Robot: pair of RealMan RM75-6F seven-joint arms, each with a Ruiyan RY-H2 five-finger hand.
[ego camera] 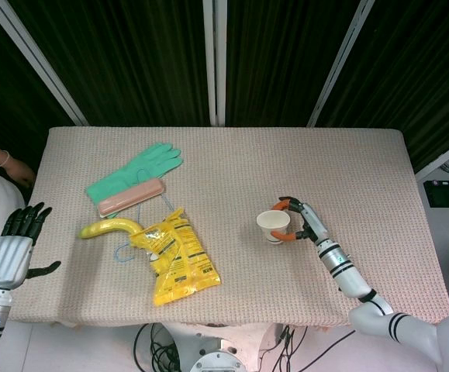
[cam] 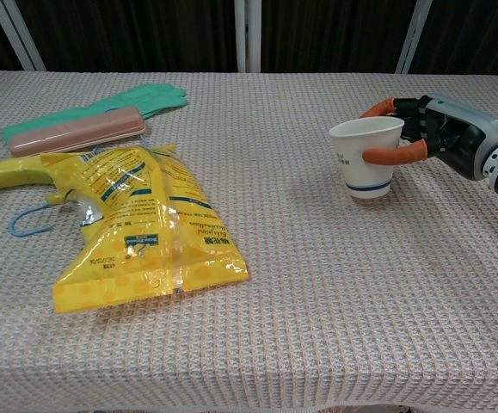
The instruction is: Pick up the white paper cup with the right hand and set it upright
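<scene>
The white paper cup (ego camera: 273,225) (cam: 367,158) stands upright, mouth up, on the right half of the table. My right hand (ego camera: 299,221) (cam: 429,132) grips it from the right side, orange-tipped fingers (cam: 392,155) wrapped around its wall near the rim. Whether the cup's base rests on the cloth or hovers just over it I cannot tell. My left hand (ego camera: 15,242) hangs off the table's left edge, fingers spread, holding nothing; the chest view does not show it.
A yellow snack bag (ego camera: 177,256) (cam: 135,224), a banana (ego camera: 109,227), a green glove (ego camera: 133,171), a pink bar (ego camera: 131,197) and a blue hook (cam: 27,220) lie on the left half of the beige cloth-covered table (ego camera: 232,167). A person's arm (ego camera: 5,161) shows at far left.
</scene>
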